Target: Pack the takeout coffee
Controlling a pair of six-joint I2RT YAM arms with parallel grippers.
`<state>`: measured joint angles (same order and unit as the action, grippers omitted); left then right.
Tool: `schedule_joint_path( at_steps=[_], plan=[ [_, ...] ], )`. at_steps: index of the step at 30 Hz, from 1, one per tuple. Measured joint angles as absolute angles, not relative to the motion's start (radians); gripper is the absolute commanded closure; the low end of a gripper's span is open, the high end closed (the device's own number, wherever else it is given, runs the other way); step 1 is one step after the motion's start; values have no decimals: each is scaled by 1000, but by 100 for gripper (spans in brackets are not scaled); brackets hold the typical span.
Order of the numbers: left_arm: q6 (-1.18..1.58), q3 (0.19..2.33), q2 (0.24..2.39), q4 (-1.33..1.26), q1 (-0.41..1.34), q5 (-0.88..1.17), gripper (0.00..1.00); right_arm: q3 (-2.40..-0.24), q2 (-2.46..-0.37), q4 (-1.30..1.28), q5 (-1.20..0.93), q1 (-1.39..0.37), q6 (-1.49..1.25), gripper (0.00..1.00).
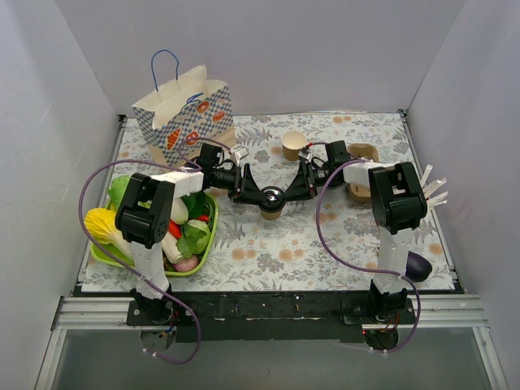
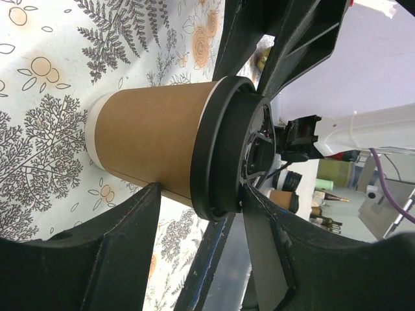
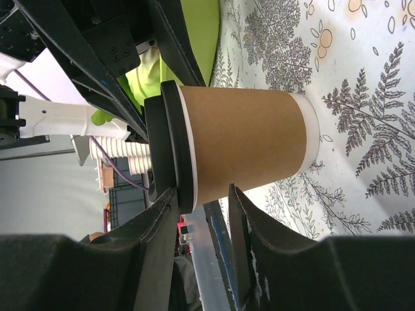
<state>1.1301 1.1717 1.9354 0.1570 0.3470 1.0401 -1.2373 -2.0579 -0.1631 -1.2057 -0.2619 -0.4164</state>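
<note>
The paper bag (image 1: 185,114) stands open well off behind the left claw (image 2: 200,188), and I'd guess that is where the coffee is meant to go. Both arms meet over the middle of the flowered cloth (image 1: 341,236), each claw rolled onto its side so that one finger sits low and the other high.

The takeout coffee (image 2: 152,146) stands upright on the cloth directly between the two claws, the edge of its lid between the fingertips of each. The left claw's jaws stand well apart. The lower finger is beside the paper wall, the upper one is by the top of the black lid (image 2: 217,152), and the lid's rim is in line with the gap. It grips nothing that I can see, and I cannot tell whether the tips touch. The right claw (image 3: 201,191) faces it from the far side, jaws parted a little less and also holding nothing.

The cup looks light, though I can't tell whether it is filled. The paper wall is thin and smooth and would likely dent under a hard squeeze. The lid is stiffer, but it is only pressed on, so lifting by it might pull it off. I'd take hold of the wall just under the lid, where the rim stiffens it, squeezing gently and keeping it upright
</note>
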Motion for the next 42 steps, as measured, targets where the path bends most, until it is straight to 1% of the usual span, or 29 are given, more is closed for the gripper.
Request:
schedule_joint_path(
  at_steps=[6,9,11,12,13,15,16,17,18,20,21,24,28,32,36,40,42],
  plan=[
    [1161,1178,1959,144,340,1071,50,-1247,-2069,-189,-1211,-259,-424,66],
    [1163,1179,1960,144,339,1071,51,-1254,-2075,-202,-1214,-259,-424,71],
    [1164,1179,1962,145,339,1071,51,-1261,-2082,-214,-1216,-259,-423,82],
    [1166,1180,1963,145,340,1070,51,-1263,-2086,-219,-1210,-259,-421,96],
    [1167,1183,1966,146,340,1071,51,-1268,-2092,-230,-1211,-259,-421,99],
    [1168,1188,1971,149,340,1075,51,-1282,-2101,-255,-1212,-260,-419,99],
    [1168,1189,1971,152,339,1076,51,-1291,-2103,-270,-1210,-262,-415,96],
    [1168,1189,1971,154,339,1075,50,-1298,-2103,-282,-1208,-262,-411,91],
    [1167,1190,1971,156,339,1074,50,-1306,-2103,-293,-1204,-264,-401,77],
    [1164,1192,1971,161,340,1073,50,-1316,-2103,-293,-1203,-264,-386,55],
    [1161,1195,1971,164,340,1071,49,-1318,-2101,-290,-1202,-264,-385,35],
    [1146,1208,1971,181,337,1064,49,-1316,-2095,-250,-1143,-263,-365,18],
    [1121,1230,1975,198,336,1051,49,-1315,-2073,-208,-1086,-258,-324,15],
    [1106,1242,1975,201,339,1034,48,-1338,-2016,-223,-1063,-263,-236,17],
    [1096,1246,1975,198,343,1027,45,-1411,-1971,-258,-1051,-279,-120,18],
    [1097,1246,1975,188,343,1032,41,-1488,-1965,-330,-1048,-292,37,16],
    [1101,1246,1975,171,343,1033,39,-1530,-1965,-406,-1045,-304,183,15]
  ],
)
